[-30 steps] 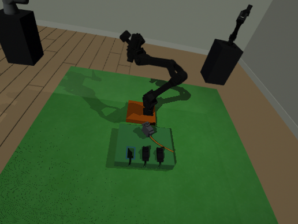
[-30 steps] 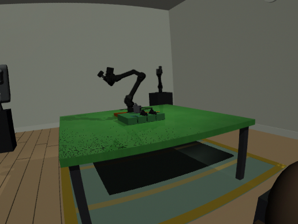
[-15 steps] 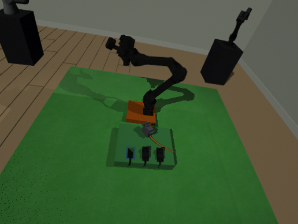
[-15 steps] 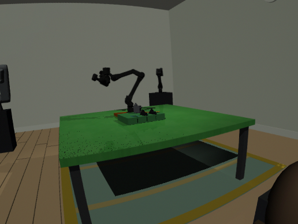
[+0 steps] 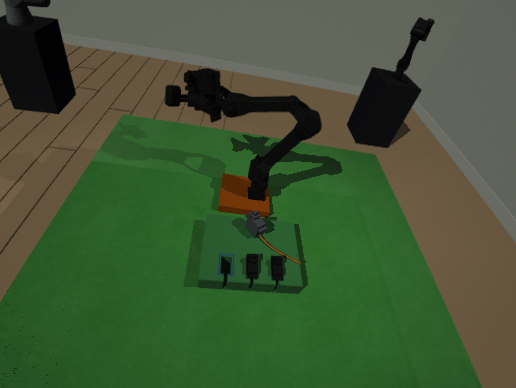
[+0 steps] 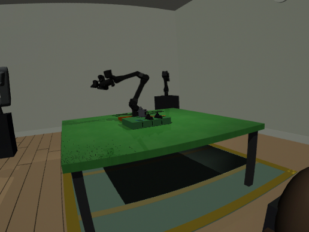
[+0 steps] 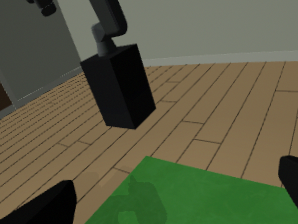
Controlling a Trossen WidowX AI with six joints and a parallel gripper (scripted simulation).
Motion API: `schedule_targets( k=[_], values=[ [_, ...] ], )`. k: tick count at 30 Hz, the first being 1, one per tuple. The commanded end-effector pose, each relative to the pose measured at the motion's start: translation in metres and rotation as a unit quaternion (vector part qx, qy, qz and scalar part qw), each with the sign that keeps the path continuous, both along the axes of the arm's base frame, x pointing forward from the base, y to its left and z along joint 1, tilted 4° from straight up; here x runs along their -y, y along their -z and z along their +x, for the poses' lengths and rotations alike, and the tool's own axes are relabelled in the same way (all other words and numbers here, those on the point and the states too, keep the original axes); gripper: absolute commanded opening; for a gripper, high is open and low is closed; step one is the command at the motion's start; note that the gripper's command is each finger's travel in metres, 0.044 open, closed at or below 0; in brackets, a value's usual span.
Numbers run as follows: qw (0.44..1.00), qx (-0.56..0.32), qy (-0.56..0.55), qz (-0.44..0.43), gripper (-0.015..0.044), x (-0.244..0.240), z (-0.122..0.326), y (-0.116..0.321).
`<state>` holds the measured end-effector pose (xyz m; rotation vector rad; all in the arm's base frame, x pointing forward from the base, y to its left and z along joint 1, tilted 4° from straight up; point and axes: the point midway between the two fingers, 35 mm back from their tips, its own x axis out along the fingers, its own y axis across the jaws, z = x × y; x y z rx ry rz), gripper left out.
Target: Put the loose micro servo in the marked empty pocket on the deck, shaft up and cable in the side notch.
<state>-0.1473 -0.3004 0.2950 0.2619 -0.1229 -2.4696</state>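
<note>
The loose micro servo is grey and rests at the back of the green deck, turned askew. Which way its shaft points is too small to tell. Its orange cable runs across the deck to the right edge. The marked pocket is dark and empty inside a blue outline at the deck's front left, with its side notch toward the front edge. My gripper is open and empty, high above the far left of the table, well away from the servo.
Two black servos sit in the deck right of the pocket. The orange base plate under my arm is just behind the deck. Black pedestals carrying other arms stand beyond the green table top.
</note>
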Motion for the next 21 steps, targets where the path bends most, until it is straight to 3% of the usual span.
schedule_targets(
  k=[1, 21],
  values=[
    [0.996, -0.009, -0.067, 0.055, 0.044, 0.017, 0.03, 0.012],
    [0.915, -0.07, -0.318, 0.239, 0.044, 0.033, 0.158, 0.059]
  ],
)
